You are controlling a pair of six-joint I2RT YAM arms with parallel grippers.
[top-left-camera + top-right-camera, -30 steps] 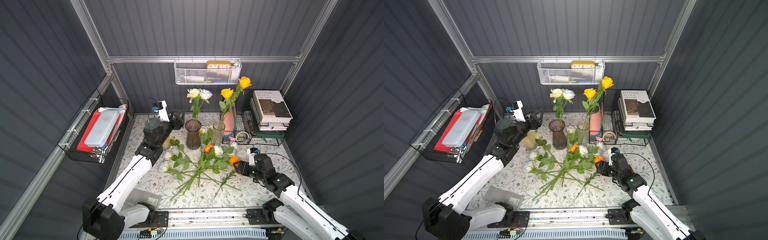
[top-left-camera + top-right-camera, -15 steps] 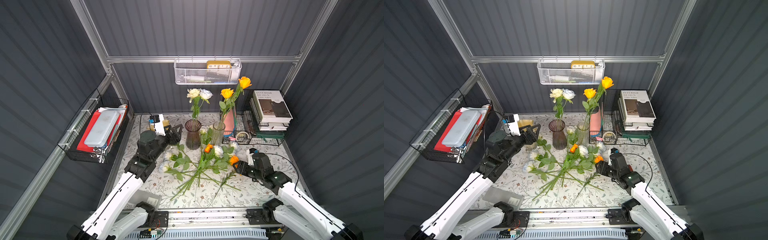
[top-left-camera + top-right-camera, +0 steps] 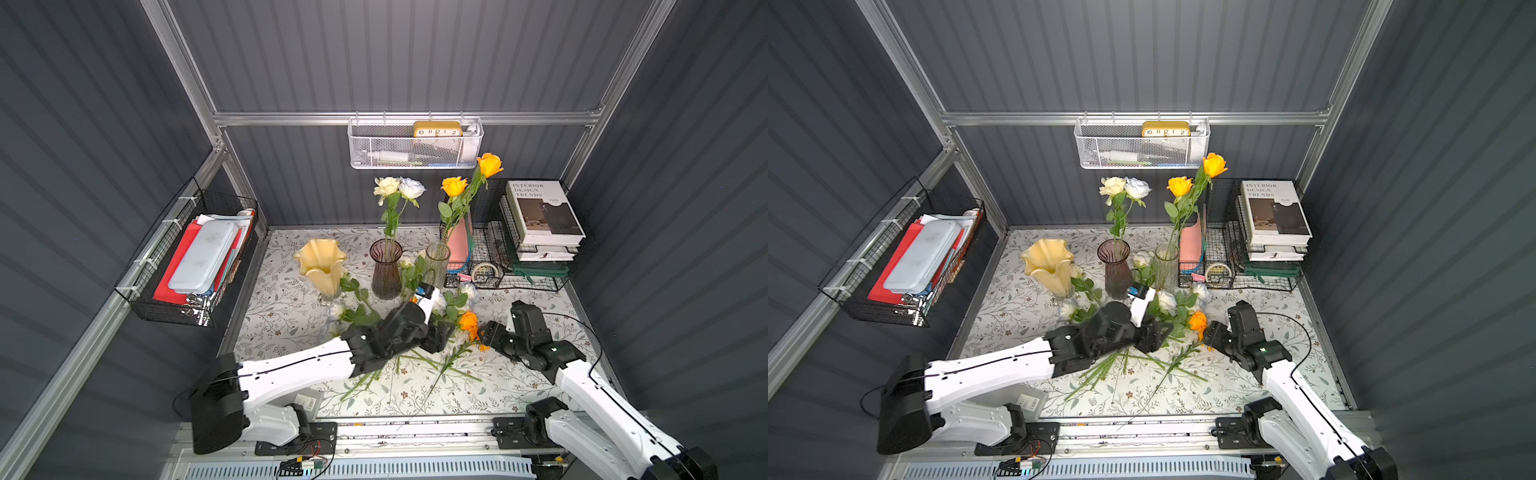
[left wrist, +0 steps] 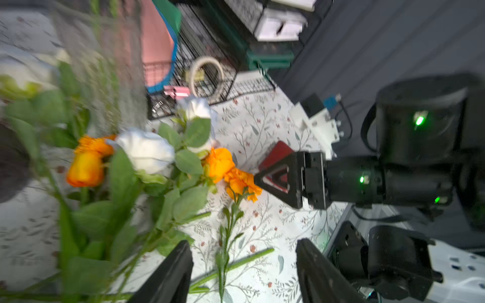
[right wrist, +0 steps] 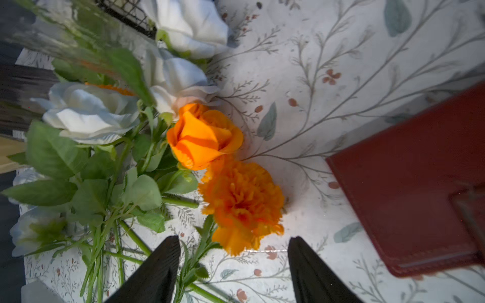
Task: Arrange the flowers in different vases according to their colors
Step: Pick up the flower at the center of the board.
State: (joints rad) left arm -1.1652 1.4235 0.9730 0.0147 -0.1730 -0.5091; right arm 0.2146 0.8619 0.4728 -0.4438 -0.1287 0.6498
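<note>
The left gripper [image 4: 242, 242] is hanging spread above loose green-stemmed flowers [image 4: 147, 152] midway across the floral-print worktop [image 3: 282, 307] — the right gripper [image 5: 233, 238], also spread, is hovering just right of a ruffled orange marigold [image 5: 241, 199].

A robot lab cell: grey ribbed walls [image 3: 395, 54], aluminium framing [image 3: 407, 118], arm-mounting rail [image 3: 415, 430].

In both top views the left arm [image 3: 299, 365] lay across the middle of the loose flowers [image 3: 468, 322], hiding several heads and much of the stems. In the left wrist view the clear vase [image 4: 105, 65] was smeared by blur and its rim was cut off. In the right wrist view a dark red thing [image 5: 409, 183] ran off the picture's edge, so what it was could not be told.
</note>
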